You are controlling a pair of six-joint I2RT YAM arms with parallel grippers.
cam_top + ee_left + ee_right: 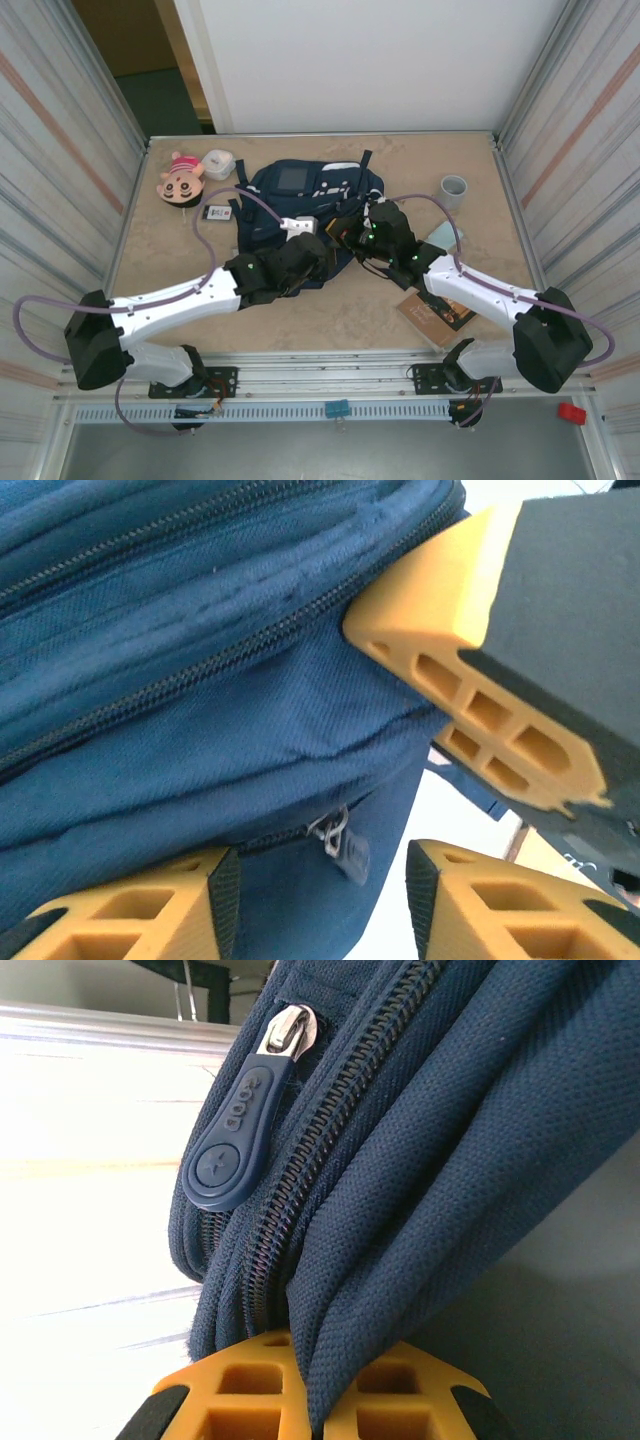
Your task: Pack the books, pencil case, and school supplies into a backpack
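nearest the arm bases, the brown book [432, 318] lies flat on the desk [330, 315] at the right, partly covered by the right arm. further in, both arms meet at the near edge of the navy backpack [305, 195], which lies flat at the middle of the desk.

the right pincer [315, 1400] is clenched on a fold of the backpack's fabric. in its wrist view the two yellow fingers [250, 1385] press together with the navy cloth squeezed between them. a closed zip runs up beside the fold, and a navy rubber zip pull [235, 1135] hangs above.

the left pincer [320, 870] is released, its jaws apart and straddling a corner of the backpack. the cloth lies against one finger [130, 915], while a strip of pale desk shows beside the other. a small metal zip pull [335, 835] hangs between them. a finger of the right pincer sits just above, against the cloth.

right of the backpack lies the pale blue pad [440, 236], and just left of it a white-and-dark packet [216, 212]. further back stand the grey cup [454, 188] at the right, and the pink doll head [181, 178] and a white tub [218, 163] at the left.
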